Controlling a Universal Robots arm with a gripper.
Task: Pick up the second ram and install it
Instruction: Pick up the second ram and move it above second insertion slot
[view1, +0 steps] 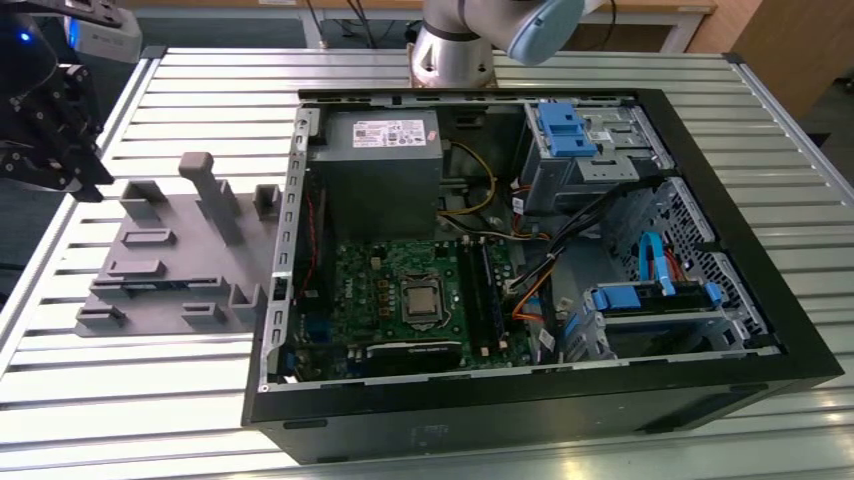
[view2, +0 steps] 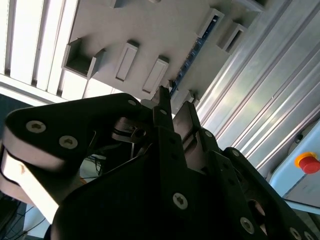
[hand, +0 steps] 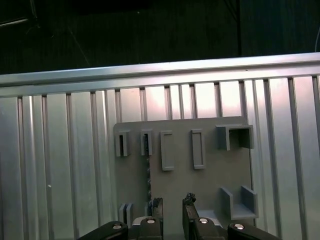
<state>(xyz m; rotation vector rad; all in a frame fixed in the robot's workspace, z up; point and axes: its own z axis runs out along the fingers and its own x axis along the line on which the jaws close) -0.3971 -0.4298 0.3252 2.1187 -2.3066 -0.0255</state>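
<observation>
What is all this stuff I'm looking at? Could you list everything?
table: one, silver slats, under everything
computer case: one, black, open, on the table
power supply: one, grey, inside the case
motherboard: one, green, on the case floor
drive brackets: two, blue, inside the case
holder: one, grey, at the exterior view's left of the case
second ram: one, blue, seated in the holder
robot arm: one, silver-grey, base beyond the case
gripper: one, black, open, over the holder
</observation>
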